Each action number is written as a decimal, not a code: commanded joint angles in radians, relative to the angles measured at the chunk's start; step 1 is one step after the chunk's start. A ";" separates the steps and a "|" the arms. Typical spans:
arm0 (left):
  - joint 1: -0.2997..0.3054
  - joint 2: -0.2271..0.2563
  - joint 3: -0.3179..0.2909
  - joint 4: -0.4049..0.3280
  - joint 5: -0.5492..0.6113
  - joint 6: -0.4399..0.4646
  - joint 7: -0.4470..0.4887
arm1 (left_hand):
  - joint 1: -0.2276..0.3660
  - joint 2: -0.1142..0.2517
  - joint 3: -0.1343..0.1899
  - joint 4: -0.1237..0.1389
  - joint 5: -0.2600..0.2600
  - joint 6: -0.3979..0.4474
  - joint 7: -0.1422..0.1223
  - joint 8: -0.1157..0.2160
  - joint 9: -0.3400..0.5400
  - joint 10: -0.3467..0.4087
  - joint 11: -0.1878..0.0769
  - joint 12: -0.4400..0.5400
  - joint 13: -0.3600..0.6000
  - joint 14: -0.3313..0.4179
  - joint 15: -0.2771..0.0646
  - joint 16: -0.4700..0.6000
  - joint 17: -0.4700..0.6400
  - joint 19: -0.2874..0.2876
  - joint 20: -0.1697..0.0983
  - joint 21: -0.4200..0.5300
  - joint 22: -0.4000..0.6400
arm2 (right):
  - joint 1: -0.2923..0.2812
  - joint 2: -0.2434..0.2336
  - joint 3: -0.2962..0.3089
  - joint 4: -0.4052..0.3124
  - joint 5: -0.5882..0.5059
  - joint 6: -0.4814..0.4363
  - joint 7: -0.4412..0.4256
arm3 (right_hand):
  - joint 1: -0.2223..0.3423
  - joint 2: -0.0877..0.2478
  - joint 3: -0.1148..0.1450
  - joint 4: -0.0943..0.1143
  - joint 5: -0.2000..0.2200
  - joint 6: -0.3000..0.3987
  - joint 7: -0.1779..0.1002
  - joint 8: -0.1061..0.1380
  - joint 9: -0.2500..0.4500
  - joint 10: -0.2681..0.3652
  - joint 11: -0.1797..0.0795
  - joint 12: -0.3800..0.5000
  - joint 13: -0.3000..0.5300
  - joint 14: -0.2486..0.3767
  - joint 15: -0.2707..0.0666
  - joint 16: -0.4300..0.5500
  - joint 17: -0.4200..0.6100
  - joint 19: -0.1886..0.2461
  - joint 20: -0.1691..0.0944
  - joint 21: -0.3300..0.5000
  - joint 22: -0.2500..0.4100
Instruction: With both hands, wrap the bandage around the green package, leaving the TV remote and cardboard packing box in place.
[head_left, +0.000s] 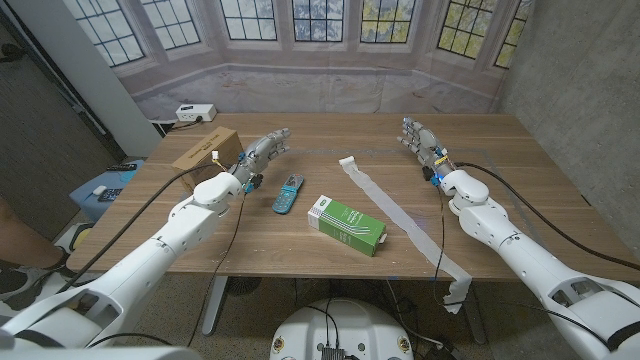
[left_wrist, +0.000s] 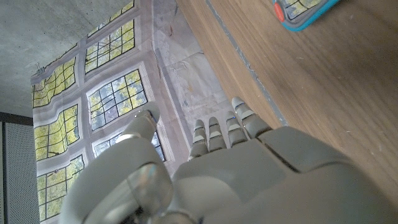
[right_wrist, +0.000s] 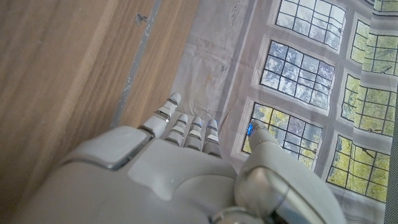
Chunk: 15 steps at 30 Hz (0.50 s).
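Observation:
The green package (head_left: 347, 225) lies on its side at the table's middle front. A long white bandage strip (head_left: 391, 211) runs from the table's centre diagonally past the package's right side and hangs over the front edge. The blue TV remote (head_left: 288, 193) lies left of the package, and its end (left_wrist: 303, 12) shows in the left wrist view. The cardboard box (head_left: 208, 147) stands at the back left. My left hand (head_left: 262, 153) hovers between the box and the remote, fingers extended and empty (left_wrist: 224, 162). My right hand (head_left: 421, 139) is raised at the right, fingers apart, holding nothing (right_wrist: 180, 168).
A white power strip (head_left: 196, 112) lies on the table's back left corner. A grey device (head_left: 103, 187) sits on a stand left of the table. Bare wood (head_left: 510, 160) stretches to the right of my right hand.

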 joint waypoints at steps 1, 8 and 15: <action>0.020 0.060 0.016 -0.105 0.046 0.067 0.016 | 0.028 -0.006 0.003 -0.007 0.007 0.027 -0.005 0.011 0.005 0.020 -0.008 0.010 0.003 0.024 -0.007 0.009 0.005 0.018 -0.004 0.006 0.002 | 0.004 0.006 0.000 0.010 -0.004 0.012 0.001 | 0.011 0.002 0.002 -0.009 0.003 0.011 -0.002 0.004 0.005 0.002 0.008 0.003 0.003 0.005 -0.028 0.009 0.001 0.013 -0.042 0.005 0.002; 0.009 0.105 0.026 -0.135 0.061 0.096 -0.033 | 0.060 -0.022 -0.003 -0.009 0.004 0.063 -0.004 0.017 0.006 0.054 -0.016 0.015 0.005 0.057 -0.016 0.011 0.006 0.030 -0.001 0.006 0.003 | 0.006 0.015 -0.002 0.020 -0.007 0.020 -0.007 | 0.012 0.003 0.003 -0.012 0.002 0.016 0.001 0.004 0.005 0.002 0.010 0.003 0.003 0.007 -0.028 0.010 0.001 0.015 -0.041 0.006 0.002; -0.008 0.144 0.043 -0.167 0.091 0.128 -0.071 | 0.076 -0.045 -0.017 -0.005 -0.002 0.048 0.011 0.004 0.007 0.064 -0.007 0.013 0.007 0.066 -0.012 0.006 0.007 0.034 0.003 0.004 0.004 | 0.014 0.023 -0.005 0.037 -0.011 0.026 -0.007 | 0.014 0.004 0.003 -0.015 0.002 0.019 0.003 0.005 0.005 0.004 0.015 0.004 0.004 0.009 -0.028 0.011 0.000 0.020 -0.042 0.007 0.002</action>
